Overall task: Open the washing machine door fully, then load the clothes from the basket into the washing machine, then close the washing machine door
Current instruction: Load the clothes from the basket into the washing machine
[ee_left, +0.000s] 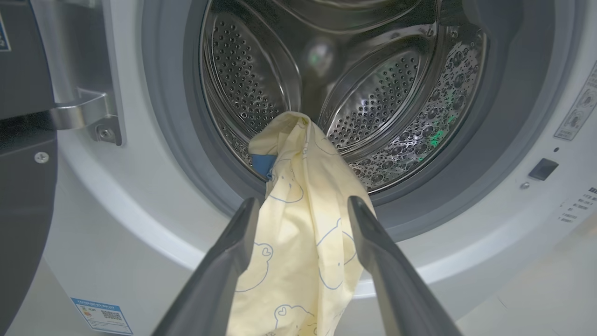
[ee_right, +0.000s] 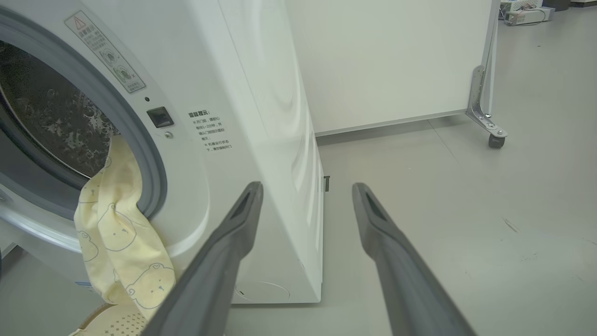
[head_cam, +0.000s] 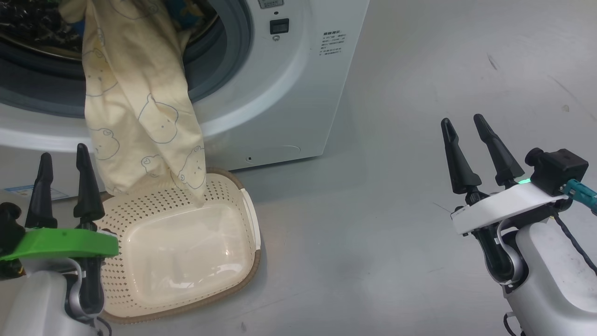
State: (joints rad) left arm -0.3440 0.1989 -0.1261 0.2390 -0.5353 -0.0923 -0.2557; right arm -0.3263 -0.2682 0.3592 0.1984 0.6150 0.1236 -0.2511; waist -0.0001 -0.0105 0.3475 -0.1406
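The washing machine [head_cam: 280,93] stands open, its steel drum [ee_left: 373,93] bare at the back. The clothes [head_cam: 140,107], pale yellow with bear outlines and a blue band [ee_left: 263,164], hang from the drum's lip over the grey gasket, their lower end reaching into the basket [head_cam: 186,252]. The black door [ee_left: 23,210] is swung out to the left on its hinge [ee_left: 84,112]. My left gripper [head_cam: 64,151] is open beside the basket's left rim, just left of the hanging cloth [ee_left: 298,261]. My right gripper [head_cam: 462,119] is open over the floor, well to the right.
The grey floor [head_cam: 396,210] stretches to the right of the machine. A white panel on castors [ee_right: 387,60] stands behind the machine's right side [ee_right: 280,140]. A blue sticker [ee_left: 102,315] marks the machine's lower left front.
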